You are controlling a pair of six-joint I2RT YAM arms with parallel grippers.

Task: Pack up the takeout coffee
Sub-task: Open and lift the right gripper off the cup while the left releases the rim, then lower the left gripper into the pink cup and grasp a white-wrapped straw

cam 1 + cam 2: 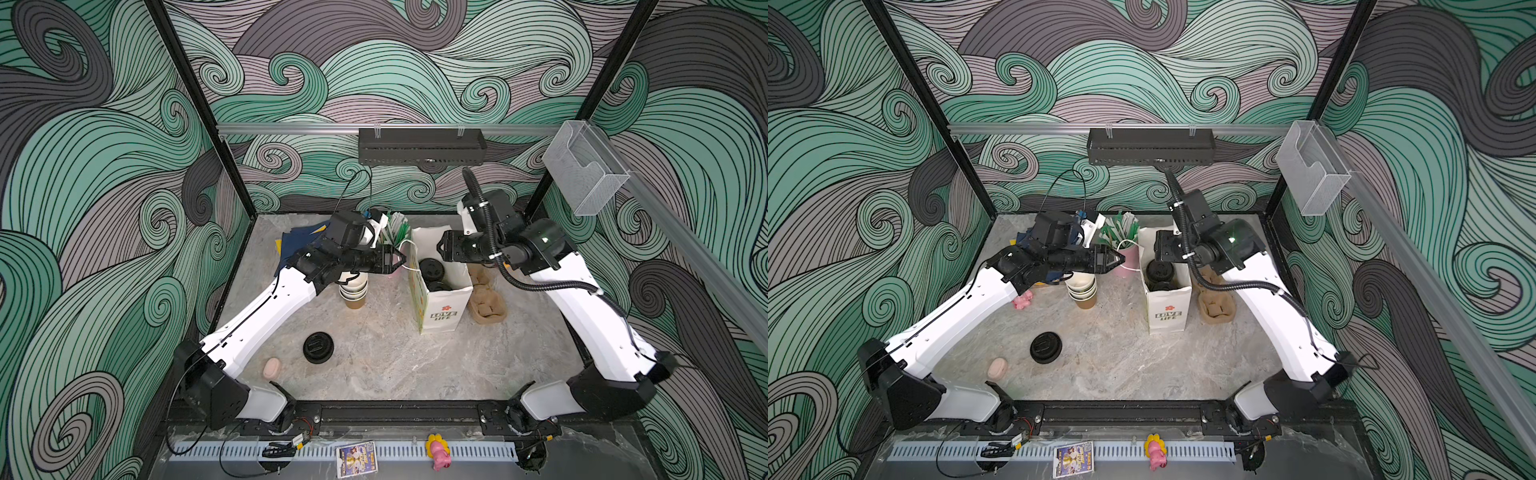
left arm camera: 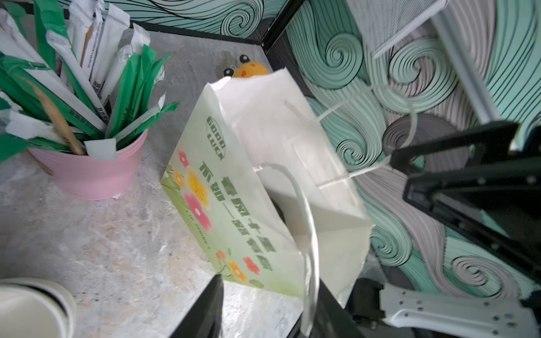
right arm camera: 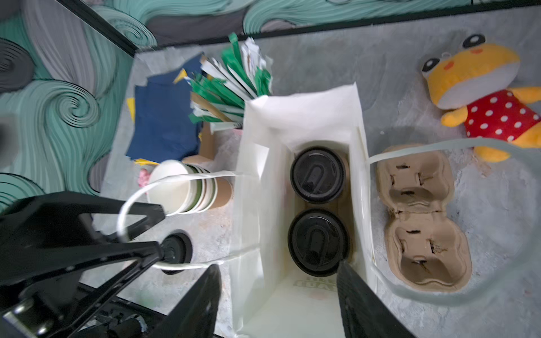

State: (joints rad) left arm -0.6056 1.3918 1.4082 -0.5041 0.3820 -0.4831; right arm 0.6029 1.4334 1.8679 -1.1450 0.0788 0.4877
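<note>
Bag (image 3: 301, 117) matt white paper; cup lids (image 3: 317, 175) glossy black plastic; carrier (image 3: 421, 216) rough brown pulp; tabletop (image 3: 483, 204) marbled stone-look.

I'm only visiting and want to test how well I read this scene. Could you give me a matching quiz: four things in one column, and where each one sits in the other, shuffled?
Things:
1. lidded cups
2. straws
3. loose lid
4. tray

Places:
A. in the pink cup
B. inside the bag
C. empty, beside the bag
D. on the table, toward the front

Pairs: 1-B, 2-A, 3-D, 4-C
</note>
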